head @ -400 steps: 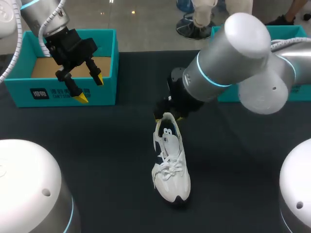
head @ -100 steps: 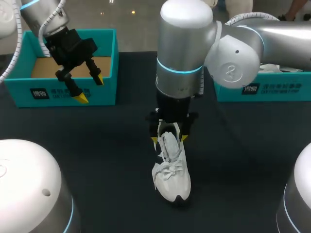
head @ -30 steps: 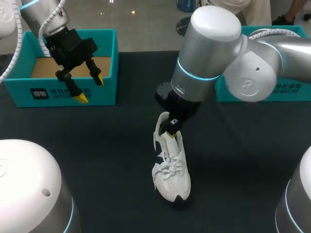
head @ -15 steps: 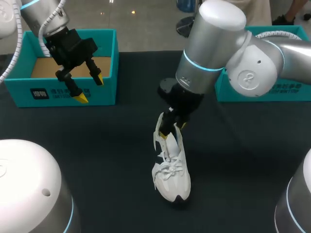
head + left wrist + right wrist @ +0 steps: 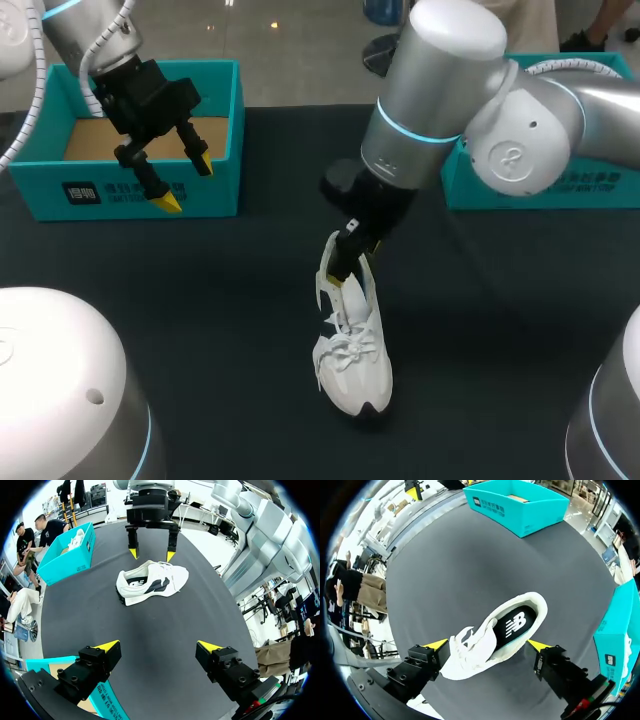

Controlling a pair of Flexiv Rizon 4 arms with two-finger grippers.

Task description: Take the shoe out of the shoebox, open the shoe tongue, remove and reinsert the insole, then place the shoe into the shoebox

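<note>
The shoe [image 5: 352, 340] stands on its sole on the dark surface [image 5: 230, 300], out of its box, mouth up so the insole [image 5: 516, 625] can be reached. The right hand [image 5: 352, 262] hangs just over the shoe's heel end, fingers apart and astride the collar, touching neither side, probably lining up on the tongue or insole. The left hand [image 5: 185, 183], fingers apart and empty, hovers well off to the shoe's far left, before the teal shoebox [image 5: 140, 190]. A second teal box [image 5: 540, 185] sits to its far right. Neither obstructs the right arm.
</note>
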